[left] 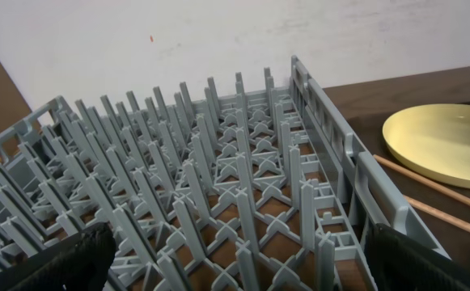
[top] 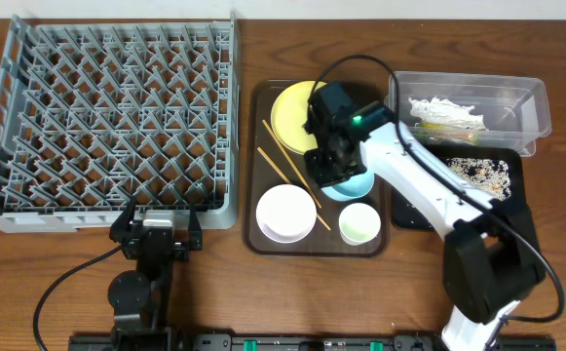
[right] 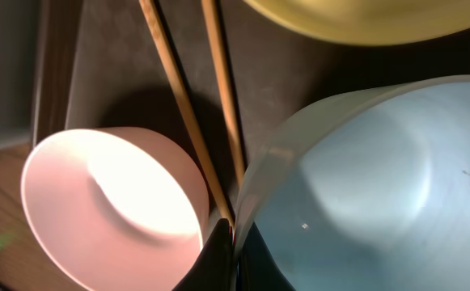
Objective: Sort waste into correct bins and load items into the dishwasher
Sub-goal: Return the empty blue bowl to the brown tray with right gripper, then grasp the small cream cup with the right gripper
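grey lattice rack [top: 107, 117]; yellow plate [top: 290, 112]; light blue bowl [right: 380, 186]; white bowl [right: 113, 202] (pinkish glow).

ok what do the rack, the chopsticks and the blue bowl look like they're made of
The rack looks like moulded plastic, matte: one even grey with cast pegs. The chopsticks look like wood or bamboo with a plain finish: tan with faint grain. The blue bowl is smooth and semi-gloss with soft highlights and a thin rim. It is probably plastic or melamine, though glazed ceramic can't be ruled out.
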Available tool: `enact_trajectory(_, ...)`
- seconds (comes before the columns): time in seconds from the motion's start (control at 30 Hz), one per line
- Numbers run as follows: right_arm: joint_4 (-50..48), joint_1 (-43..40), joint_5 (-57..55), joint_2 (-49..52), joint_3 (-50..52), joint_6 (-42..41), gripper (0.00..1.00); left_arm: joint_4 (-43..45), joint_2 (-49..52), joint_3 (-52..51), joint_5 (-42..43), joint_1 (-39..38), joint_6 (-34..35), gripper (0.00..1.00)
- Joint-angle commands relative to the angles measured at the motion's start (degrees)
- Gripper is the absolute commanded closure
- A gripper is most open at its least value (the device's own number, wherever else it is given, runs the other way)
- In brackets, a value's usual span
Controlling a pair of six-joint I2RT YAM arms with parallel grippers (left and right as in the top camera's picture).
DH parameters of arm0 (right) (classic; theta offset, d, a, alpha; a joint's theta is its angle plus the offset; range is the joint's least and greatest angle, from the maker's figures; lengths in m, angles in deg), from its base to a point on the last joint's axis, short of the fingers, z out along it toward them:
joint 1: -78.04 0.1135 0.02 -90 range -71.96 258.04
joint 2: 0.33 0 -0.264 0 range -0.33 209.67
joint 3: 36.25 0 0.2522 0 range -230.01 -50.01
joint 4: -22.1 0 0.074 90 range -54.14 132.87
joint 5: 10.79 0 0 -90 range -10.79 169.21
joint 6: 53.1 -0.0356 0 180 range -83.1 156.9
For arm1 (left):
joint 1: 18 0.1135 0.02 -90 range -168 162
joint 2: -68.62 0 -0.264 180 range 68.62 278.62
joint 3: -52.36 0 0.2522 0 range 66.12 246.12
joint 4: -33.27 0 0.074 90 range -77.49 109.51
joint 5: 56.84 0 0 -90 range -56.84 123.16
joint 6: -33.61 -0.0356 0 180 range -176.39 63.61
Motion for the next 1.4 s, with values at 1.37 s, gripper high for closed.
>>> enact_trajectory(1.37,26.51,-1.36,-12.28,-12.13,3.78,-7.78,0.59,-2.05,-0.15,-0.83,0.85,-0.17,-0.31,0.01)
